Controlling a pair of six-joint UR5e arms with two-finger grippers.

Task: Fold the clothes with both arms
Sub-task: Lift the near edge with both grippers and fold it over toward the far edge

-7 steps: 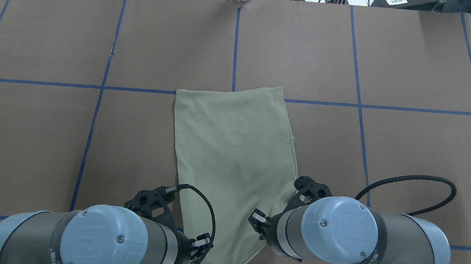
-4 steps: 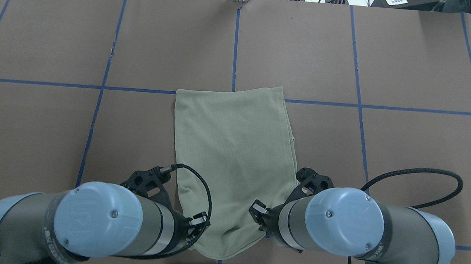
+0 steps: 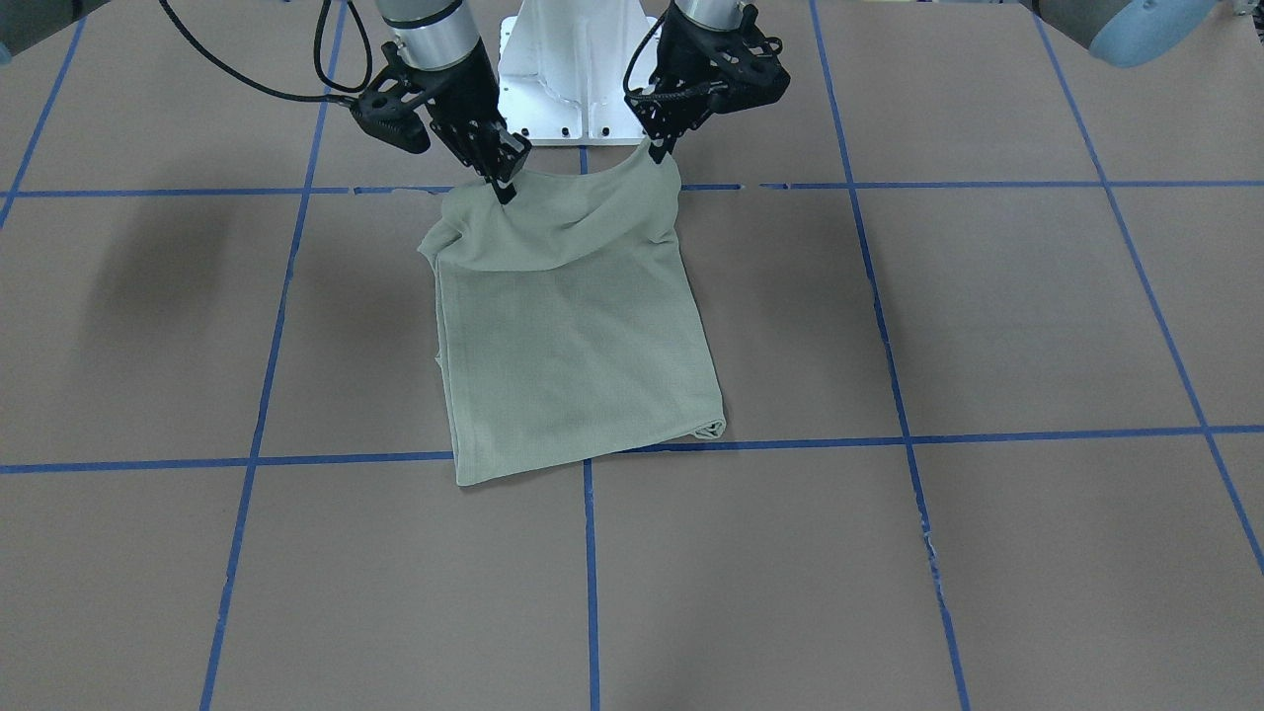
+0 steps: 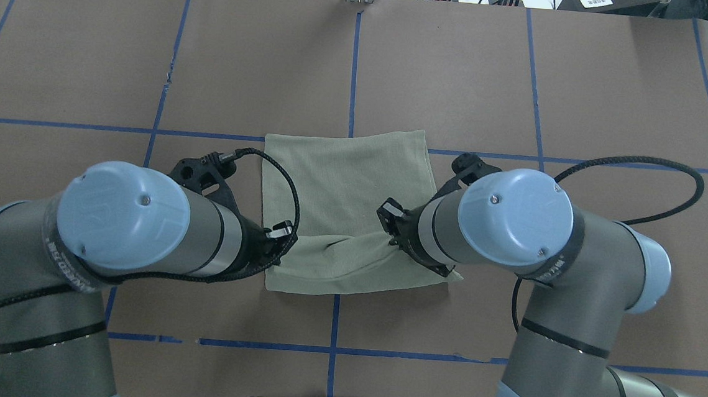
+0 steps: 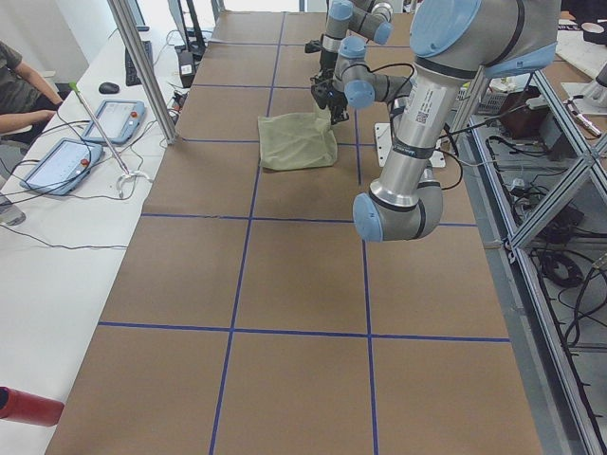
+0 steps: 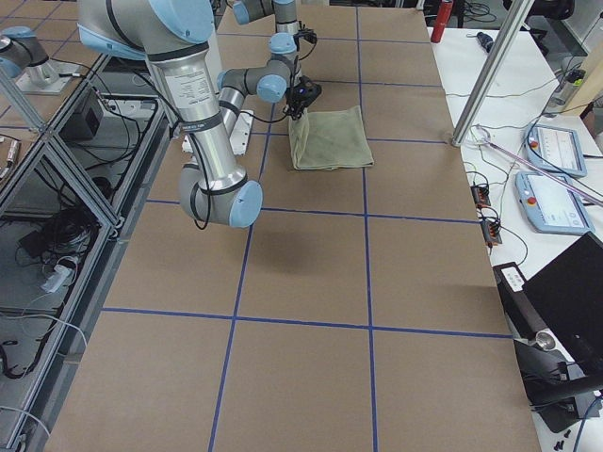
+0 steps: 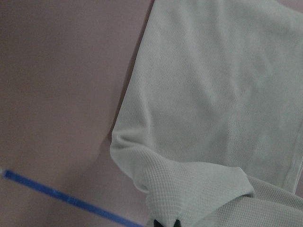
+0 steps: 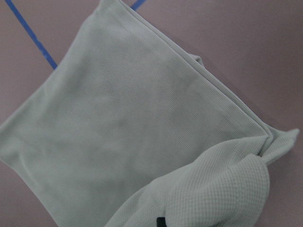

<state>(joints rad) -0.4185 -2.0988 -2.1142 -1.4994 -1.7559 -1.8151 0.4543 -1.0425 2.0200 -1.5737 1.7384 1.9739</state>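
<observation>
The left gripper is clenched on one near corner of the shirt. Shirt position: centre of the brown table, far half flat, near edge raised, sagging between grips. The right gripper — clenched on the other corner.

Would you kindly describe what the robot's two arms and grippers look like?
The left arm and the right arm are silver-grey tubes with rounded light blue joint caps and black bands carrying small white lettering. A black braided cable loops out from each wrist. The left gripper and the right gripper are black, skeletal two-finger units with narrow tips.
</observation>
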